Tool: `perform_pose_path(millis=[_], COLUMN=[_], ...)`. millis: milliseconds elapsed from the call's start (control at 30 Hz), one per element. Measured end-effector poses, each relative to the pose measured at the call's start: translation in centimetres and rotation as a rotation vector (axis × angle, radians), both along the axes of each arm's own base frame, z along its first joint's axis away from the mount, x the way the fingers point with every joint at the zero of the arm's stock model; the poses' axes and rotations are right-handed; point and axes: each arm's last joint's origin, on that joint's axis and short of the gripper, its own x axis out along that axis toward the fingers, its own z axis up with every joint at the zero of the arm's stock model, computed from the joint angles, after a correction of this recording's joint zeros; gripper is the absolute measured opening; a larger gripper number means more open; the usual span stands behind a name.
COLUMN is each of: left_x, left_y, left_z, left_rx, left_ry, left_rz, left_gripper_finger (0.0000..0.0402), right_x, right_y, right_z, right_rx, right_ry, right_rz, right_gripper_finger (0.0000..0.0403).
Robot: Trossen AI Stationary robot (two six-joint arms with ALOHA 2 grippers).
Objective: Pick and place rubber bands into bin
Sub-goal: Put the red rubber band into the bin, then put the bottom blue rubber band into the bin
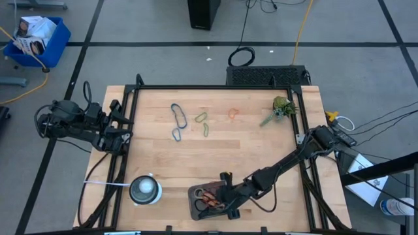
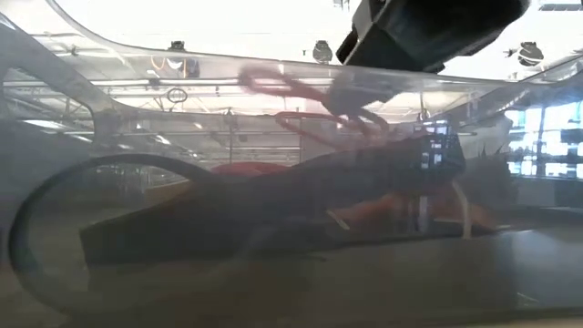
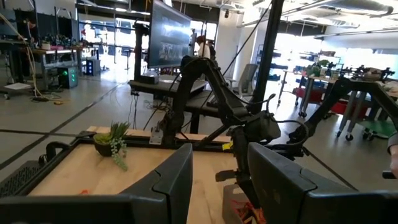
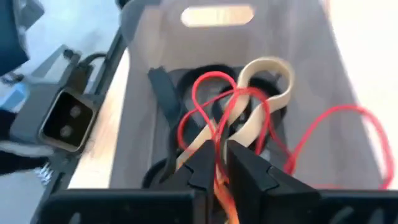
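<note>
While over the bin (image 1: 196, 194), right gripper (image 1: 226, 200) fingers (nearly closed) pinch rubber bands (image 4: 217, 118)

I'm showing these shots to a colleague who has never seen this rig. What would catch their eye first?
Most striking is the right gripper reaching into the bin at the table's near edge, over a tangle of red and tan rubber bands. Next come the loose rubber bands still scattered on the far half of the wooden table, blue, green and orange. The left gripper waits at the left edge.
</note>
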Motion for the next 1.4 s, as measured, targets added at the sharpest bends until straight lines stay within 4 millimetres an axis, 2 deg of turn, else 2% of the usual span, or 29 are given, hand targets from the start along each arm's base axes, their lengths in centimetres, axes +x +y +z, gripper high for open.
perform_pose_path(millis=[233, 433, 633, 800, 867, 1000, 1200, 1300, 1400], left_x=[0.0, 0.0, 0.0, 0.0, 0.0, -0.1, 0.1, 1.1, 3.2], left_y=[0.0, 0.0, 0.0, 0.0, 0.0, 0.0, 0.0, -0.1, -0.3], left_z=[0.0, 0.0, 0.2, 0.5, 0.5, 0.6, 0.6, 0.5, 0.3], left_rx=[-0.001, -0.006, -0.009, -0.018, -0.02, -0.052, -0.112, -0.082, -0.019], left_ry=[0.0, 0.0, -0.018, -0.046, -0.051, -0.057, -0.045, -0.009, 0.066], left_rz=[0.0, 0.0, 0.0, -0.001, -0.001, -0.004, 0.007, 0.049, 0.101], left_gripper_finger=[0.0161, 0.0161, 0.0161, 0.0161, 0.0161, 0.0161, 0.0161, 0.0161, 0.0161], right_x=[-0.1, -0.5, -1.5, -1.8, -2.0, -2.7, -5.3, -7.1, -8.5], right_y=[0.1, -0.1, -1.7, -2.6, -3.3, -5.0, -8.1, -9.5, -11.0], right_z=[0.0, 0.9, 2.8, 3.6, 4.2, 6.8, 10.6, 11.6, 12.0], right_rx=[0.068, 0.024, -0.007, -0.013, -0.02, 0.02, -0.062, -0.072, -0.029], right_ry=[0.036, 0.03, 0.081, 0.102, 0.106, 0.081, -0.018, -0.085, -0.183], right_rz=[0.02, 0.067, 0.046, 0.025, 0.017, -0.046, -0.158, -0.236, -0.312], right_gripper_finger=[0.0099, 0.0145, 0.0169, 0.018, 0.0182, 0.0182, 0.0183, 0.0183, 0.0183])
